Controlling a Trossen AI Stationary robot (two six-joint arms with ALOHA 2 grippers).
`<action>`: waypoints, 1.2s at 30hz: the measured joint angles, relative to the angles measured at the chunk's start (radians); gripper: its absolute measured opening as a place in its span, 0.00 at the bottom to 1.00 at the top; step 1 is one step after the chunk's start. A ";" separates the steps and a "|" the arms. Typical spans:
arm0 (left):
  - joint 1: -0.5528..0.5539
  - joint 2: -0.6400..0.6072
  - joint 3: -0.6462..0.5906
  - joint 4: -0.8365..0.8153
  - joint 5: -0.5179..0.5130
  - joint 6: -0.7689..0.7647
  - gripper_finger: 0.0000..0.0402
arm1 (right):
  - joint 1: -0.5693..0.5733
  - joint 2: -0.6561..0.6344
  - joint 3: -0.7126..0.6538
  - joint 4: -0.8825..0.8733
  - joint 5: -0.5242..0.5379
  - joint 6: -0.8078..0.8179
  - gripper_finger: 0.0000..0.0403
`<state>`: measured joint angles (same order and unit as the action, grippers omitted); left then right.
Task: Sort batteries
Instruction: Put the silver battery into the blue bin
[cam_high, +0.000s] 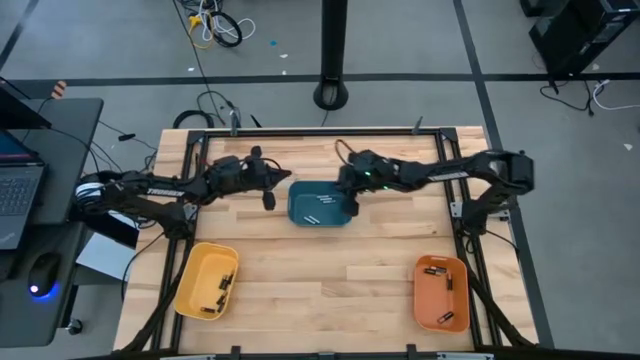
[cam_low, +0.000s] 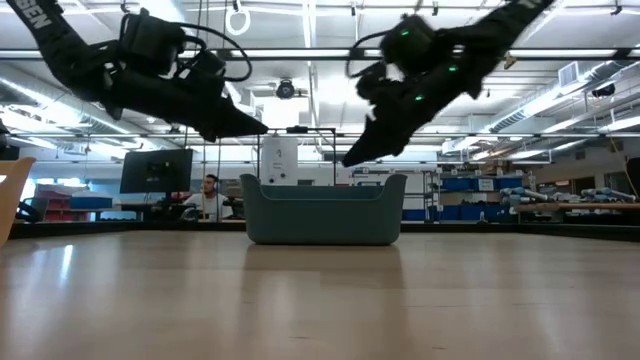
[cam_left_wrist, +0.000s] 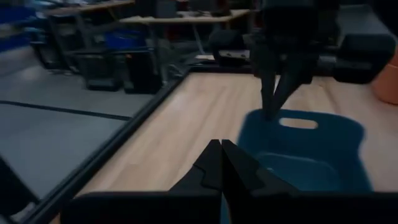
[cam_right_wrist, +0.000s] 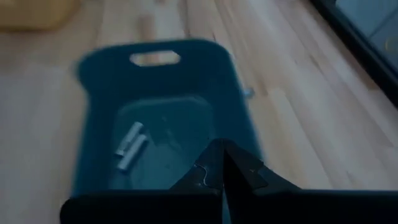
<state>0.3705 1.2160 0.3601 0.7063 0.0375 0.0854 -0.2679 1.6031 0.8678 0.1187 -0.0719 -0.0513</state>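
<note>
Several batteries (cam_right_wrist: 130, 146) are left in our blue tray (cam_high: 300, 200) at the middle of the frame. Others lie sorted in the yellow tray (cam_high: 190, 290) and orange tray (cam_high: 425, 300). Our left end effector (cam_left_wrist: 221, 163) and right end effector (cam_right_wrist: 222, 163) are pinched together, holding nothing.

In the low view the teal bin's (cam_low: 322, 212) wall hides whatever lies inside it. The right wrist view is blurred: two pale batteries (cam_right_wrist: 129, 145) in the bin read only as streaks, and their ends cannot be told. From above, the batteries in the yellow tray (cam_high: 204, 282) and orange tray (cam_high: 441, 292) are too small to count or tell apart. The left wrist view cuts off the bin's near side, and the right gripper (cam_left_wrist: 273, 111) beyond is blurred.
</note>
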 joint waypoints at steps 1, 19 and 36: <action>0.001 0.000 -0.013 0.022 -0.015 -0.001 0.01 | -0.009 0.028 0.044 -0.051 0.000 -0.004 0.03; 0.009 -0.001 -0.072 0.061 -0.145 0.011 0.01 | 0.021 0.312 0.437 -0.484 -0.192 -0.086 0.03; 0.009 -0.001 -0.072 0.060 -0.144 0.000 0.01 | -0.045 0.227 0.431 -0.530 -0.117 -0.140 0.09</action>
<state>0.3794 1.2152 0.2886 0.7666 -0.1062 0.0857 -0.3132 1.8305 1.2988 -0.4116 -0.1894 -0.1915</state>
